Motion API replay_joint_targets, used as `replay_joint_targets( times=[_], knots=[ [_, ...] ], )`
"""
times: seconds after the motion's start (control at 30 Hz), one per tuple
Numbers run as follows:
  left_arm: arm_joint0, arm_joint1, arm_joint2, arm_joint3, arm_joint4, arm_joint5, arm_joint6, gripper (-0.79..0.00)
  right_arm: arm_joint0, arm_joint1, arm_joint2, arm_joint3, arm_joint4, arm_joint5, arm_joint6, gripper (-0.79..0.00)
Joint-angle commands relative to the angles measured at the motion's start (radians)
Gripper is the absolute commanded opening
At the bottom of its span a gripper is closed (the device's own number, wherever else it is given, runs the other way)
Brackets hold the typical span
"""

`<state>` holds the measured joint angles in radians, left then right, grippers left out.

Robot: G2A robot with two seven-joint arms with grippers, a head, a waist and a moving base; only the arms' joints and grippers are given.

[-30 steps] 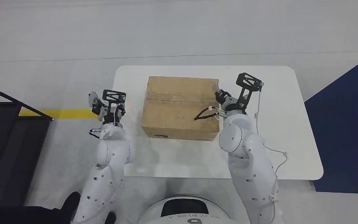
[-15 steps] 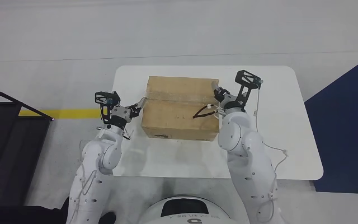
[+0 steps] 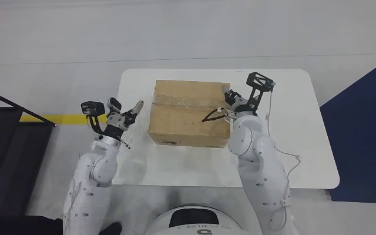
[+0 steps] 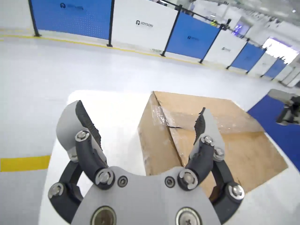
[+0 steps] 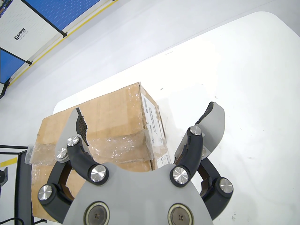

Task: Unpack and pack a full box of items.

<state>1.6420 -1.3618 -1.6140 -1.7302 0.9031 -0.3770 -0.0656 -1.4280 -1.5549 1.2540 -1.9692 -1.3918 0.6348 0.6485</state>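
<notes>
Two grippers, both spread wide, flank the taped box (image 3: 189, 113) left of centre on table (image 3: 282, 147) | left gripper (image 4: 140, 108): clear of its 9 o'clock side | right gripper (image 5: 144, 108): over its 3 o'clock edge, probably for flap opening.

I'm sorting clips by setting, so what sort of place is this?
Probably a fenced-off test bay in a large industrial hall: blue and white partition panels border a pale floor with a yellow floor line, and a taped cardboard box sits on a white table.
</notes>
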Motion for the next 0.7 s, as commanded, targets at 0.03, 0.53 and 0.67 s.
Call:
replay_joint_targets(
  times=[0.03,0.53,0.67],
  knots=[
    [-0.072,0.015,-0.038,0.165,-0.310,-0.233,-0.166,0.000,0.008,-0.002,-0.009,0.006,-0.005,0.001,0.003,0.000],
    [-0.307,0.057,0.005,0.541,-0.793,-0.487,-0.577,-0.397,0.020,-0.009,-0.022,0.013,-0.029,0.014,0.011,0.000],
    [-0.335,0.063,0.035,0.558,-0.834,-0.458,-0.633,-0.339,0.017,-0.010,-0.021,0.011,-0.031,0.017,0.012,0.000]
  ],
)
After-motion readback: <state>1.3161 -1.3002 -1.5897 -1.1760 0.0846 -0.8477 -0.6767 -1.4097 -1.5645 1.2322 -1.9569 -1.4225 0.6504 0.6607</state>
